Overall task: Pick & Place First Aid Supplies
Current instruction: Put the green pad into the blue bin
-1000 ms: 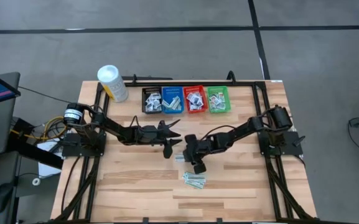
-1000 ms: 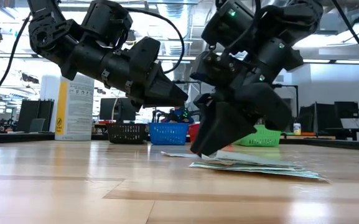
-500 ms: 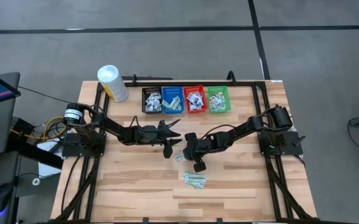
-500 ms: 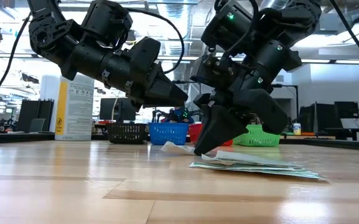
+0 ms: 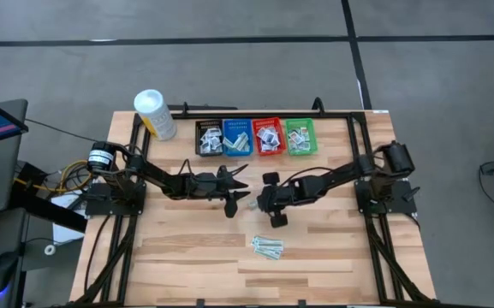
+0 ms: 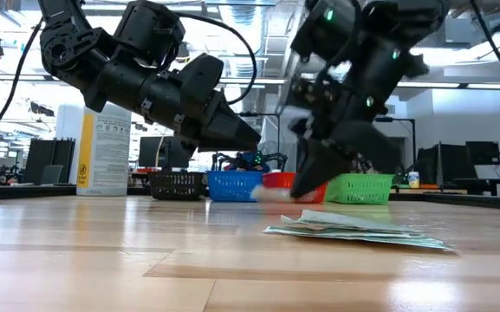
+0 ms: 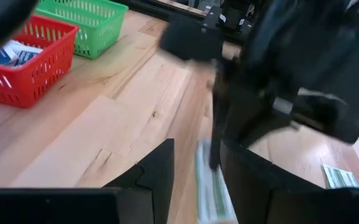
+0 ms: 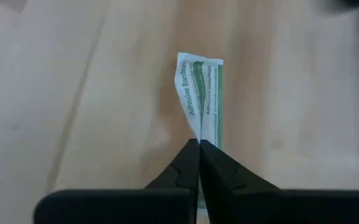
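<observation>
My right gripper (image 5: 253, 204) hangs over the middle of the table, shut on a narrow pale-green strip (image 8: 201, 87) with green print. The low view shows that strip (image 6: 271, 192) clear of the wood. My left gripper (image 5: 240, 190) stands open just to the strip's left, pointing at it. In the left wrist view the strip (image 7: 209, 183) shows beyond the gap between the left fingers (image 7: 158, 168). A small pile of first aid supplies (image 5: 267, 248) lies flat on the table nearer the front edge. Further packets sit in several mesh baskets at the far edge. My right gripper pinches the strip near one end (image 8: 199, 134) between its two fingertips. The fingers slant down from the table's right side. Most of the strip sticks out past the fingertips, creased along its length, and it is lifted clear of the table.
At the far edge stand a black basket (image 5: 210, 137), a blue basket (image 5: 237, 137), a red basket (image 5: 268, 137) and a green basket (image 5: 300, 137) in a row. A white tub (image 5: 155, 114) stands at the far left. Bare wood lies toward the near edge.
My right gripper has shut on the strip down at the table beside the pile. It has then risen and drawn toward the far edge and my left gripper. The strip has come up off the wood and hangs clear. The pile has stayed put.
</observation>
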